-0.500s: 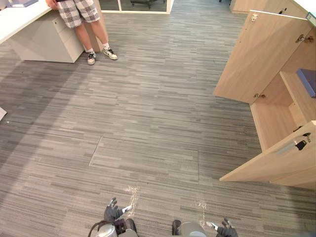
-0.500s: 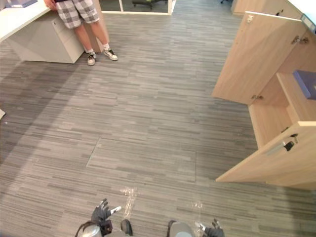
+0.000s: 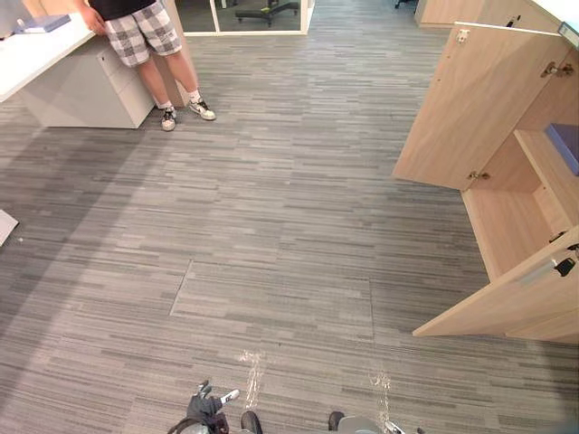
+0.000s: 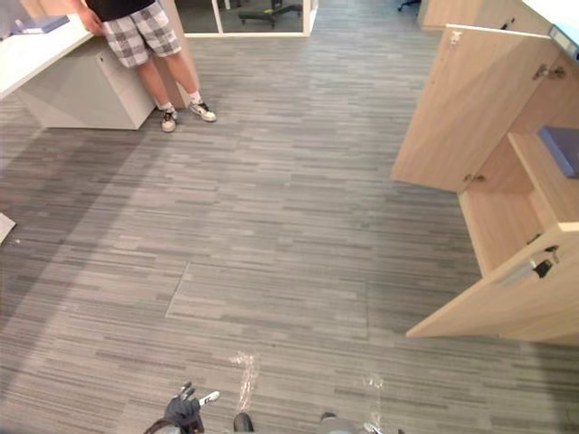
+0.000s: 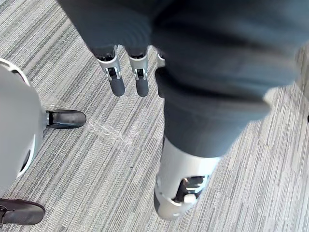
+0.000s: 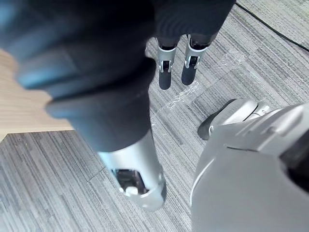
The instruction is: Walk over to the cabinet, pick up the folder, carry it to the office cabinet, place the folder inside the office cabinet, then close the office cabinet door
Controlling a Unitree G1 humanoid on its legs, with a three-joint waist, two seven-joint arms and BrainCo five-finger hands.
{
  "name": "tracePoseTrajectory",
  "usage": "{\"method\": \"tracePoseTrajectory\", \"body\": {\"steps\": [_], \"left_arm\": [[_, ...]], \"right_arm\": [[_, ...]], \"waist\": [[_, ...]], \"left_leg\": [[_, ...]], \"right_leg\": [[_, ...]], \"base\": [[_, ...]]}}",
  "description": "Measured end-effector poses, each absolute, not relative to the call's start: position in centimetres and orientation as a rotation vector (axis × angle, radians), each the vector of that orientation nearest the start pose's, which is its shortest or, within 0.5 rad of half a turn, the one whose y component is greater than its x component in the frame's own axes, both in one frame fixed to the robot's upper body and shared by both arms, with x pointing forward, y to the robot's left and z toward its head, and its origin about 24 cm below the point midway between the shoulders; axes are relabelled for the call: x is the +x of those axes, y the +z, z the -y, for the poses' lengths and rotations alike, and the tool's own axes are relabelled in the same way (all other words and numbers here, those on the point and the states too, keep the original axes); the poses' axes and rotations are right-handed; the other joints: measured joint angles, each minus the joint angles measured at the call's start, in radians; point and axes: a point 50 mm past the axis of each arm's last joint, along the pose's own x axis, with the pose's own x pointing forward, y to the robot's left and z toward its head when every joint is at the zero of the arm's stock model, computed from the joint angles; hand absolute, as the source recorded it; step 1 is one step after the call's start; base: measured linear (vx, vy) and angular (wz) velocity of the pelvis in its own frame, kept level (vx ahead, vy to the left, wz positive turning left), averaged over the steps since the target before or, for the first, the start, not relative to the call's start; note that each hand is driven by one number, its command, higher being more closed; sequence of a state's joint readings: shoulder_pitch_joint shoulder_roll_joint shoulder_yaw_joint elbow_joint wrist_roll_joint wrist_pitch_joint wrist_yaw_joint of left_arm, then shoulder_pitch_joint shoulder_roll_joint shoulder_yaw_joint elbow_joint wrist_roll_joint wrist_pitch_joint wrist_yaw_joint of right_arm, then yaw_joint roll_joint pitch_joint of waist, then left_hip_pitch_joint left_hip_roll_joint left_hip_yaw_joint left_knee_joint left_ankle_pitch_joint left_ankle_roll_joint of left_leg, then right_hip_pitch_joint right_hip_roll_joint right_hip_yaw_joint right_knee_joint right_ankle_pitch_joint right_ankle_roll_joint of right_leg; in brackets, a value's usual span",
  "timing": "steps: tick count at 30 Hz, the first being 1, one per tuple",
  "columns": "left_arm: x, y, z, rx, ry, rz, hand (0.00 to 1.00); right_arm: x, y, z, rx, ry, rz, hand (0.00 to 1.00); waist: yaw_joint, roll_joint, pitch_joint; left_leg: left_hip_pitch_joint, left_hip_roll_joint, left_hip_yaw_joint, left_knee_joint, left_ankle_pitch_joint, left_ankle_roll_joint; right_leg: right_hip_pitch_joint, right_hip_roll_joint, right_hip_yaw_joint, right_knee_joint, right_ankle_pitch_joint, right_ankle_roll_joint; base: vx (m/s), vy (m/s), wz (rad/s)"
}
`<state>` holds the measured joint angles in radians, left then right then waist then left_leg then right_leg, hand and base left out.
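Empty-handed on the carpet [image 3: 271,226], cabinet [image 3: 479,99] open at my right.
My left hand [image 3: 207,405] and right hand [image 6: 135,174] hang with fingers [image 5: 117,79] straight; a folder [image 4: 563,147] lies on the cabinet shelf [image 3: 543,172].

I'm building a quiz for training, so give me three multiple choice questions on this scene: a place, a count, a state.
1. Where does the person stand? A. by the white desk B. mid-floor C. at the far right
2. How many office cabinet doors stand open? A. none B. one C. two
3. The left hand and right hand are: A. gripping a folder B. open, empty C. on a handle
A: shoes at the desk's base. C: both doors swing outward. B: straight fingers, nothing held.
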<state>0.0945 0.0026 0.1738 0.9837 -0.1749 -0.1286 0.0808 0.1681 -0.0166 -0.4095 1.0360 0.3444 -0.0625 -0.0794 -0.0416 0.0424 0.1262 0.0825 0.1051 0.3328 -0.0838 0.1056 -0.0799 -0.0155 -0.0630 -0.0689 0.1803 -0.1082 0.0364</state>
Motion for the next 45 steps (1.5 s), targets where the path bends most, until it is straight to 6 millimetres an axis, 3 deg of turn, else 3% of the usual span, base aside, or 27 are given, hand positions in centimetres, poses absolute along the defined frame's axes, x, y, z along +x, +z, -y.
{"method": "tracePoseTrajectory", "body": {"steps": [8,28,33,36,37,38,41,42,43,45], "left_arm": [[11.9,-15.1,-17.3,0.012,0.171,-0.927,0.00],[11.8,-15.0,-17.6,0.085,0.207,-0.924,0.00],[11.7,-15.1,-17.8,0.045,0.230,-0.929,0.00],[11.8,-14.9,-18.8,-0.020,0.301,-0.921,0.00],[11.8,-14.7,-19.7,-0.054,0.355,-0.906,0.00],[11.6,-14.6,-20.3,-0.088,0.406,-0.892,0.00],[12.6,-13.4,-21.1,-0.109,0.443,-0.799,0.00],[12.7,-13.3,-21.1,-0.106,0.438,-0.791,0.00],[13.1,-13.0,-20.7,-0.098,0.410,-0.767,0.00],[13.3,-12.8,-20.5,-0.115,0.409,-0.753,0.00]], "right_arm": [[5.4,-16.4,21.7,0.409,-0.709,-1.053,0.00],[6.5,-16.2,21.5,0.366,-0.697,-1.036,0.00],[8.0,-15.9,21.0,0.343,-0.637,-0.995,0.00],[9.6,-15.4,19.6,0.342,-0.561,-0.946,0.00],[10.4,-14.8,19.1,0.342,-0.530,-0.901,0.00],[11.3,-14.2,18.7,0.344,-0.503,-0.849,0.00],[12.8,-12.9,18.0,0.348,-0.464,-0.754,0.00],[13.1,-12.8,18.1,0.346,-0.462,-0.742,0.00],[14.5,-12.1,18.6,0.330,-0.448,-0.699,0.00],[15.5,-11.5,18.9,0.309,-0.423,-0.660,0.00]], "waist": [[0.000,-0.001,-0.002],[0.001,-0.015,-0.010],[0.001,-0.023,-0.015],[0.001,-0.048,-0.006],[0.005,-0.064,0.004],[0.017,-0.068,0.009],[0.037,-0.089,0.026],[0.039,-0.087,0.026],[0.043,-0.088,0.027],[0.049,-0.087,0.030]], "left_leg": [[-0.011,0.002,-0.014,0.000,-0.006,-0.005],[-0.012,-0.001,-0.055,0.000,-0.003,0.000],[-0.022,0.004,-0.053,0.000,-0.007,-0.003],[-0.069,0.028,-0.046,0.098,-0.071,-0.018],[-0.112,0.061,-0.043,0.230,-0.122,-0.030],[-0.170,0.110,-0.042,0.392,-0.179,-0.022],[-0.340,0.195,-0.060,0.785,-0.211,0.051],[-0.360,0.190,-0.061,0.800,-0.234,0.052],[-0.413,0.134,-0.072,0.738,-0.268,0.035],[-0.430,0.065,-0.092,0.581,-0.254,0.018]], "right_leg": [[-0.011,0.002,-0.004,-0.005,0.000,0.000],[0.013,-0.001,-0.038,-0.023,-0.002,-0.002],[-0.004,0.001,-0.036,-0.012,-0.008,-0.001],[-0.041,-0.003,-0.030,0.075,-0.061,-0.016],[-0.048,0.007,-0.027,0.117,-0.088,-0.030],[-0.049,0.025,-0.022,0.150,-0.113,-0.046],[-0.011,0.054,-0.025,0.188,-0.172,-0.099],[-0.005,0.053,-0.025,0.188,-0.177,-0.104],[-0.003,0.046,-0.015,0.184,-0.188,-0.114],[-0.002,0.038,0.011,0.178,-0.197,-0.115]], "base": [[-0.05,0.010,0.01],[0.00,0.009,0.04],[-0.02,0.007,-0.01],[0.00,-0.044,-0.04],[0.03,-0.185,-0.14],[0.04,-0.172,-0.13],[0.03,-0.225,0.01],[0.13,-0.166,-0.06],[0.11,-0.095,-0.12],[0.16,-0.043,-0.30]]}}
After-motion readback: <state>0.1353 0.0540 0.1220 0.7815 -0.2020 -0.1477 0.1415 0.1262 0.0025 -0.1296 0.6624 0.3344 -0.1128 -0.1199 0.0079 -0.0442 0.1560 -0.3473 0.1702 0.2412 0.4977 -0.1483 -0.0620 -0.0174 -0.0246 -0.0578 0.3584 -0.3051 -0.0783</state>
